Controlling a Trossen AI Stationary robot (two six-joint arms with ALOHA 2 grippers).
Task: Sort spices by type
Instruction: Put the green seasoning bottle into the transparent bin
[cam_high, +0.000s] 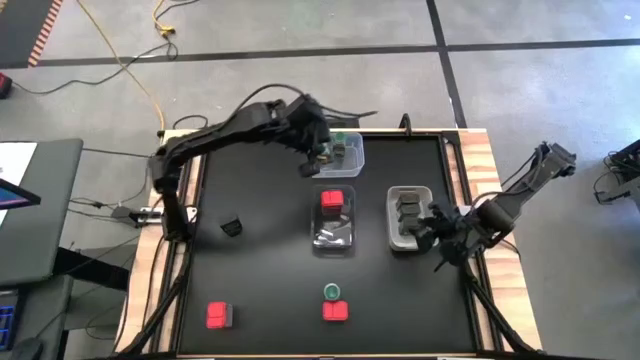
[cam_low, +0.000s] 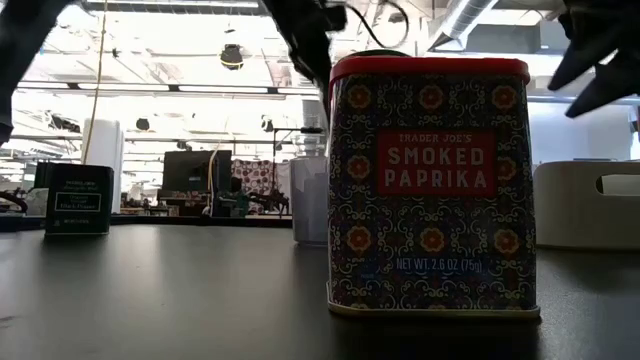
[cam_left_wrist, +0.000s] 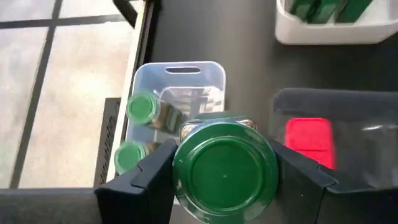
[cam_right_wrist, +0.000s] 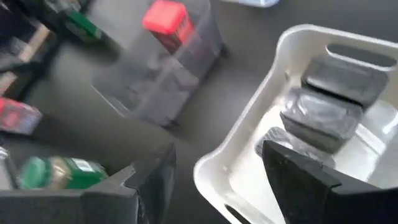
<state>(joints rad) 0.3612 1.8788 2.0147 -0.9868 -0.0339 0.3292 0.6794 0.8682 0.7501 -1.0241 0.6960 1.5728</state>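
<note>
The tabletop (cam_high: 270, 270) is matte black with a pale wooden rim, standing on a grey concrete floor (cam_high: 300, 30) crossed by dark lines and a yellow cable (cam_high: 130, 65). Seen level across the surface, the room behind is a wide workshop with ceiling lights and a dark screen.

The left tool (cam_left_wrist: 224, 177) is clenched on a green-lidded jar (cam_left_wrist: 225, 171), one finger on each side of the lid, the lid facing the wrist camera so the jar's long axis runs along the tool. It hangs beside a clear tub (cam_high: 345, 150) at the far edge of the tabletop; two more green-lidded jars (cam_left_wrist: 142, 109) lie on their sides in that tub.

The right tool (cam_high: 432, 238) stands released, holding nothing, at the near end of a white tub (cam_high: 392, 215) that holds three dark blocky tins (cam_right_wrist: 345, 78) in a row, tops up.

A middle clear tub (cam_high: 333, 240) holds one red tin (cam_high: 333, 200) upright at its far end.

Loose on the tabletop: a paprika tin (cam_low: 430, 185) standing upright near the front edge, label facing the low camera; a green-lidded jar (cam_high: 332, 292) upright just behind it; another red tin (cam_high: 218, 316) at the front left, standing upright; and a dark tin (cam_high: 232, 227) standing alone at the left.
</note>
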